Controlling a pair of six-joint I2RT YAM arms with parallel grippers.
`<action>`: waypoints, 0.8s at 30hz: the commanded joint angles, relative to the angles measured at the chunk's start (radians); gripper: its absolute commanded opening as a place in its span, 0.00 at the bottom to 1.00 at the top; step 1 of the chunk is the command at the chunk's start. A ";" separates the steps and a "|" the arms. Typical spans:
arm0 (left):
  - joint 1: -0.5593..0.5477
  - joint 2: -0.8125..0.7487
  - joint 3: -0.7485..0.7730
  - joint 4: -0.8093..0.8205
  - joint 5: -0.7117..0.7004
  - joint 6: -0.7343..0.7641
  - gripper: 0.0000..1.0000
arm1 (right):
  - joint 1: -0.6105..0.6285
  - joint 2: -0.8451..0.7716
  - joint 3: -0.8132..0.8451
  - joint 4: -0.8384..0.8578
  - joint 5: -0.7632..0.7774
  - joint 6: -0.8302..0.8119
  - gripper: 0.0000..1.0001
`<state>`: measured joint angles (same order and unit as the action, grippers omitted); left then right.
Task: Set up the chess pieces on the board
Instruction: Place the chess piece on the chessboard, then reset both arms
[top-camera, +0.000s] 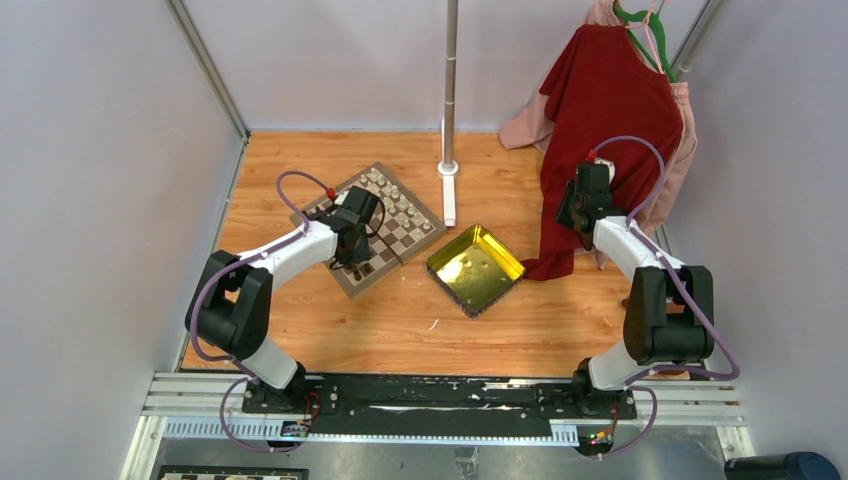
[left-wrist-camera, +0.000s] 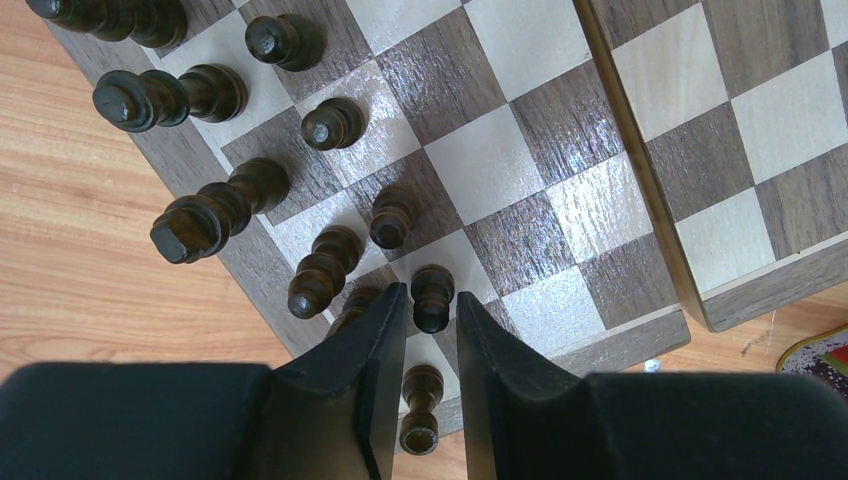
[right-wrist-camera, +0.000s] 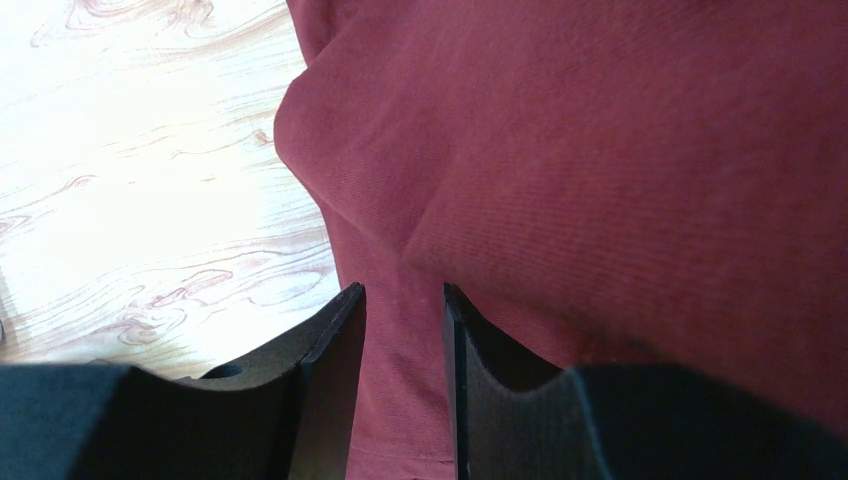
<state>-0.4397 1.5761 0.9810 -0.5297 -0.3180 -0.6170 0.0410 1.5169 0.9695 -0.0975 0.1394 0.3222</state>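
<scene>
Several dark chess pieces (left-wrist-camera: 325, 270) stood at one corner of the board (left-wrist-camera: 560, 130), the left gripper (left-wrist-camera: 430, 300) parted loosely around one pawn (left-wrist-camera: 420, 410), apparently placing it; next, a straight lift clear was needed; the right gripper (right-wrist-camera: 405, 300) hung open.

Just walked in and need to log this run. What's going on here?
The left gripper is low over the near corner of the chessboard, among the dark pieces, with one small dark piece between its jaws; whether it grips it is unclear. The right gripper hangs open at the red shirt, holding nothing.
</scene>
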 joint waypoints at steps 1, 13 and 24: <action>0.009 0.004 0.018 -0.006 -0.007 0.002 0.31 | 0.009 0.006 -0.002 0.000 0.000 0.002 0.38; 0.009 -0.014 0.043 -0.024 -0.008 -0.003 0.31 | 0.009 -0.006 -0.006 0.000 -0.001 0.005 0.38; 0.009 -0.052 0.062 -0.041 -0.007 -0.006 0.31 | 0.009 -0.023 -0.008 -0.002 -0.004 0.008 0.38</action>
<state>-0.4397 1.5700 1.0115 -0.5560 -0.3180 -0.6170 0.0410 1.5169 0.9695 -0.0975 0.1387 0.3225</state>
